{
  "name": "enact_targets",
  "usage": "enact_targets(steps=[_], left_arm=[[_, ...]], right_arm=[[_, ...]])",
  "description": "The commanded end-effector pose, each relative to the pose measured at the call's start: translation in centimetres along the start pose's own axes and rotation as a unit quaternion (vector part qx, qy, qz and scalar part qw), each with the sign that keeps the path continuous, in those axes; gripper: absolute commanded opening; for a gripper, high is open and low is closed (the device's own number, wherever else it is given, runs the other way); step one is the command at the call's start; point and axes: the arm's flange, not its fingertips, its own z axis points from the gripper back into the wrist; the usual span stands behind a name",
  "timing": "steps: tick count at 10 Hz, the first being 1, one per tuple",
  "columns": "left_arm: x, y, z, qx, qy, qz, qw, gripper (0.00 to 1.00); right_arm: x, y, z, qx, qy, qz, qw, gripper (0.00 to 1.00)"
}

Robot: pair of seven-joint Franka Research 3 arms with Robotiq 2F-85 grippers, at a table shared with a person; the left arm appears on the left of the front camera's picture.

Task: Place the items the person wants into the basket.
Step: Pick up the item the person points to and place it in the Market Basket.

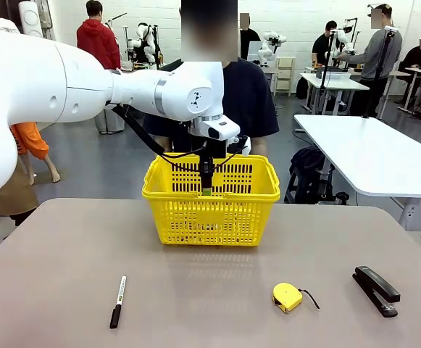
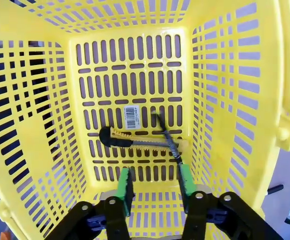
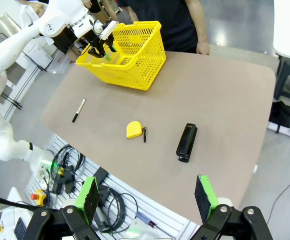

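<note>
The yellow basket (image 1: pixel 210 210) stands at the table's far side, in front of the person (image 1: pixel 250 94). My left gripper (image 1: pixel 206 185) hangs inside its rim, pointing down. In the left wrist view that gripper (image 2: pixel 154 182) is open and empty, green pads (image 2: pixel 125 182) apart. On the basket floor (image 2: pixel 135 75) below lie the yellow-and-black utility knife (image 2: pixel 135 142) and the thin black pen (image 2: pixel 167 140), which crosses the knife's end. The white-barrelled black marker (image 1: pixel 117 299) lies on the table at the near left. My right gripper (image 3: pixel 147 197) is open, high above the table's near right side.
A round yellow tape measure (image 1: pixel 288 296) and a black stapler (image 1: pixel 375 290) lie on the near right of the table (image 1: pixel 210 283). The person's hand (image 3: pixel 203 48) rests at the far edge. White tables stand behind at the right.
</note>
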Motion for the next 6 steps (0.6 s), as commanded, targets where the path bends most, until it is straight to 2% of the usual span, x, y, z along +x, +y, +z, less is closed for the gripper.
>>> enact_targets(steps=[1,6], left_arm=[[0.39,0.75,0.72,-0.008,-0.004,0.0,1.0,1.0],[0.36,0.65,0.87,-0.002,-0.008,0.004,1.0,1.0]], right_arm=[[-0.07,-0.09,-0.14,0.011,-0.004,0.006,1.0,1.0],[-0.07,-0.09,-0.14,0.011,-0.004,0.006,1.0,1.0]])
